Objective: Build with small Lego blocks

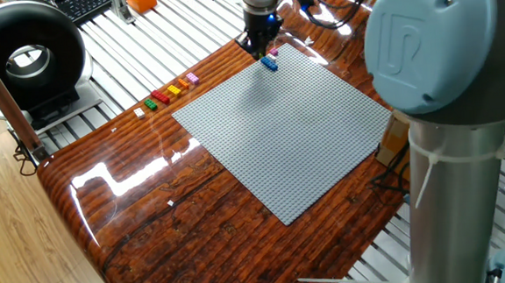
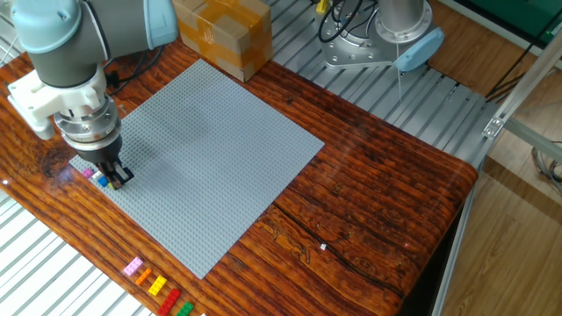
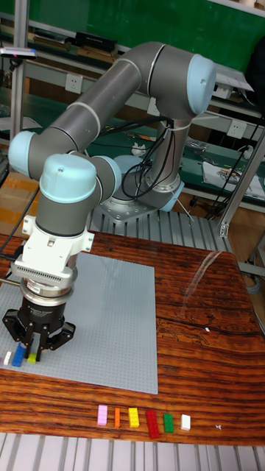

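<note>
My gripper point(image 3: 32, 352) stands upright over the near-left corner of the grey baseplate point(image 3: 110, 324), its fingertips down at the studs. The narrow fingers are close together on a tiny yellow small Lego block point(image 3: 32, 358). Right beside it on the plate sit a blue block point(image 3: 18, 355) and a white one point(image 3: 7, 358). In the other fixed view my gripper point(image 2: 115, 173) is next to the blue block point(image 2: 103, 182) and a pink one point(image 2: 88, 173). In one fixed view my gripper point(image 1: 261, 50) hangs just behind the blue block point(image 1: 269, 63).
A row of loose small blocks point(image 3: 143, 419) lies on the wooden table in front of the plate: pink, orange, yellow, red, green, white. A cardboard box point(image 2: 221, 31) stands past the plate's far corner. The arm's base point(image 3: 140, 199) is behind the table.
</note>
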{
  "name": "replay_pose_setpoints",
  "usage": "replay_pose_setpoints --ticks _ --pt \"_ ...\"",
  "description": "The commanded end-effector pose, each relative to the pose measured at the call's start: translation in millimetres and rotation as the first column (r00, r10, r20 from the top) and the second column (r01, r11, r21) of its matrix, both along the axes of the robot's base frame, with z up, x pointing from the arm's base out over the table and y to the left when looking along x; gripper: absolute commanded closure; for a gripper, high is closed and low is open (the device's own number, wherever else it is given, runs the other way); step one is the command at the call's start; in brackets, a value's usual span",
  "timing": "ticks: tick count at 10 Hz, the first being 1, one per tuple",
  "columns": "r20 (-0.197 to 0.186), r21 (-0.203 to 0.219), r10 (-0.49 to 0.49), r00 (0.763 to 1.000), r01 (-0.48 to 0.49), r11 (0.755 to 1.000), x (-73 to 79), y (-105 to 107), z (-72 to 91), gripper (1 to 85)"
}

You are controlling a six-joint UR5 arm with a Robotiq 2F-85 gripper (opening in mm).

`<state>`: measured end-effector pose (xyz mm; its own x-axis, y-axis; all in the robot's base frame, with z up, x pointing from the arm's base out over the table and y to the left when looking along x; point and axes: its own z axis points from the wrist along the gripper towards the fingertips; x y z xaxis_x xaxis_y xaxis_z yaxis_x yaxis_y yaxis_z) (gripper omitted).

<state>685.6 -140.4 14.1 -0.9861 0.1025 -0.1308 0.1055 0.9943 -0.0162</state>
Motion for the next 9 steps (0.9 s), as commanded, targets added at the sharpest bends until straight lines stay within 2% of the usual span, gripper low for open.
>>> replay_pose_setpoints --ticks 1,9 --pt "0.007 0.007 -0.005 1.000 0.005 1.000 1.5 -0.3 0.4 84.7" --pt "0.014 0.014 0.001 1.000 -0.002 1.000 2.7 -1.1 -2.2 84.7"
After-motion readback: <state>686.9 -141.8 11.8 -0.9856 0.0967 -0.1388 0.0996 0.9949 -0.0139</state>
